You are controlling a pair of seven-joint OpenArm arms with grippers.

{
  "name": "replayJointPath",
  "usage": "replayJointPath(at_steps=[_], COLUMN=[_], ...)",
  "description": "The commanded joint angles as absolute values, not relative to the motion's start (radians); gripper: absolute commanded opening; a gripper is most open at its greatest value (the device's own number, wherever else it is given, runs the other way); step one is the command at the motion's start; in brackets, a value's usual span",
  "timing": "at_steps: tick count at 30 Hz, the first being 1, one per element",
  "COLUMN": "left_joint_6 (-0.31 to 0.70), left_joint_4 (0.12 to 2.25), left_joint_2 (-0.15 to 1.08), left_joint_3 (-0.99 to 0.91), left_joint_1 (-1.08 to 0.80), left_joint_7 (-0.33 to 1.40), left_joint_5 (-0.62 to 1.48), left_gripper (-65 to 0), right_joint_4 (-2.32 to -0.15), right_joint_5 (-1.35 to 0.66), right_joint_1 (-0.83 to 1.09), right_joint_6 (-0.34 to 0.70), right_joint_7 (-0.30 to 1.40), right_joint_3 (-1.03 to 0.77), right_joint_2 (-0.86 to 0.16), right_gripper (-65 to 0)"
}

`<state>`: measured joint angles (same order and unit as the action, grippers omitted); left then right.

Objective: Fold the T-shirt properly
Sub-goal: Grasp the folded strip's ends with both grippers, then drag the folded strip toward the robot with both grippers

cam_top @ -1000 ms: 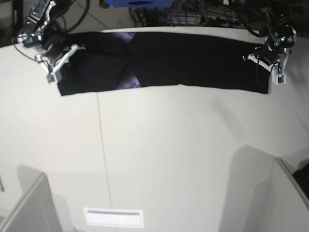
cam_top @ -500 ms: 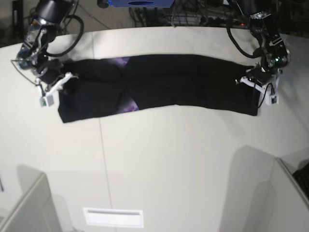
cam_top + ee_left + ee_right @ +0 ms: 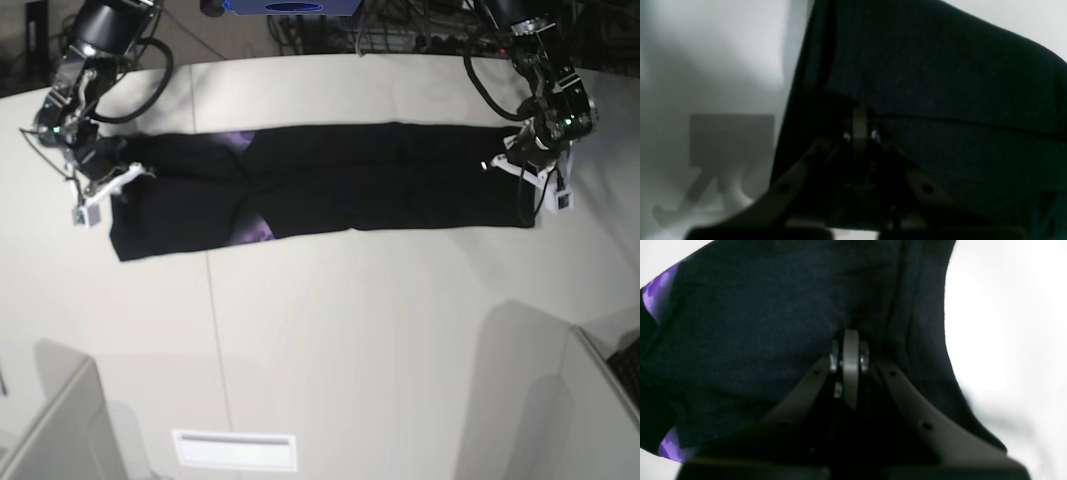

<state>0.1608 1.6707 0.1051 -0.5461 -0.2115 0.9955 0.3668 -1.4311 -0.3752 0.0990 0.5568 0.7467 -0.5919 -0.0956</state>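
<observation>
A: Both arms clamped? Quick check.

B: Yes. Left gripper (image 3: 545, 185) has its jaws pinched fully together on the T-shirt (image 3: 380, 180); the wrist view shows black cloth bunched right at the tips. Right gripper (image 3: 100, 195) is the same, closed tight on the opposite end, with a bit of purple print (image 3: 655, 293) off to the side of its tips.

A: Where's the shirt?

B: Stretched between the two grippers as a long narrow band, lying on the white table (image 3: 350, 330), one end at each gripper. It looks already folded lengthwise, with print peeking out nearer the right gripper.

A: Step?

B: My read: carrying or laying the band with both ends held, ahead of a crosswise fold.

A: Tips for doing it well?

B: Keep both grippers level and moving together so the cloth between them stays taut, not sagging or twisting. Don't pull apart harder, since the pinched edge could slip out. Lower both ends evenly and release only once the cloth lies flat.
</observation>
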Motion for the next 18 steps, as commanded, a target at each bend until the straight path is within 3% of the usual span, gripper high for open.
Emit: replayJointPath(at_steps=[1, 11, 17, 18], left_joint_6=[0.159, 0.173, 0.366, 0.394], left_joint_4=[1.682, 1.968, 1.946, 1.933], left_joint_2=[0.111, 0.107, 0.113, 0.114], left_joint_3=[-0.547, -0.693, -0.905, -0.944], left_joint_1=[-0.217, -0.211, -0.240, -0.246], left_joint_7=[1.020, 1.179, 1.179, 1.178], left_joint_5=[0.355, 0.364, 0.499, 0.533], left_gripper=[-65.0, -65.0, -65.0, -56.6], right_joint_4=[-1.469, -1.801, -1.962, -1.969], right_joint_5=[-0.357, -0.363, -0.363, -0.363], right_joint_1=[0.110, 0.154, 0.188, 0.189], right_joint_6=[0.544, 0.549, 0.550, 0.550], right_joint_7=[0.759, 0.862, 0.875, 0.875], right_joint_3=[-0.598, -0.598, -0.595, -0.593], right_joint_2=[-0.108, -0.058, -0.030, -0.030], right_gripper=[-65.0, -65.0, -65.0, -65.0])
